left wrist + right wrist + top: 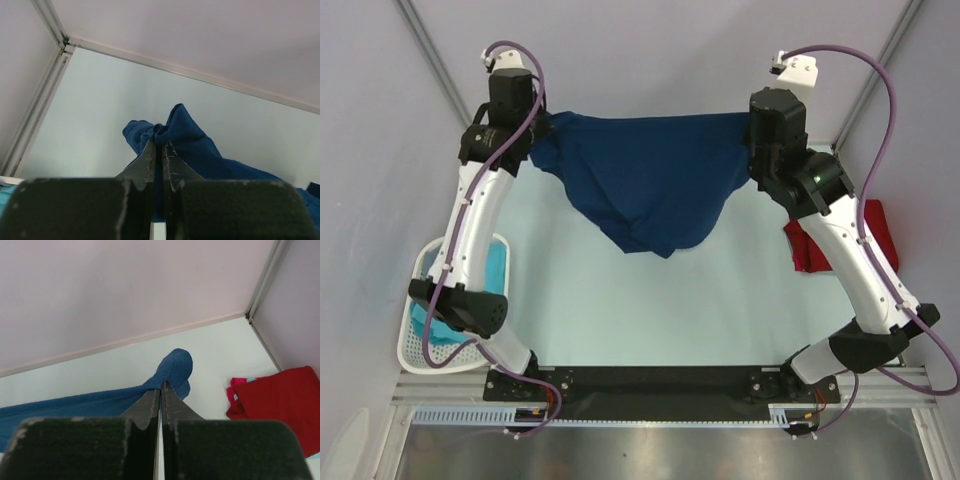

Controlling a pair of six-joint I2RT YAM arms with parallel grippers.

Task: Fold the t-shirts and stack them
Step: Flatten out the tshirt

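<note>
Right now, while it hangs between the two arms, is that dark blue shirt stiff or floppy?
Probably very floppy: the navy t-shirt sags into a deep belly between its held corners. Likely light too, since small pinches by the left fingers and right fingers hold it up. It bunches at each pinch, so pushed it would probably crumple, not slide.

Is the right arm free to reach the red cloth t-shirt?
Probably not yet. The red cloth t-shirt lies beside it, but the right hand is shut on the navy blue cloth t-shirt stretched across to the left hand; it must let go first.
</note>
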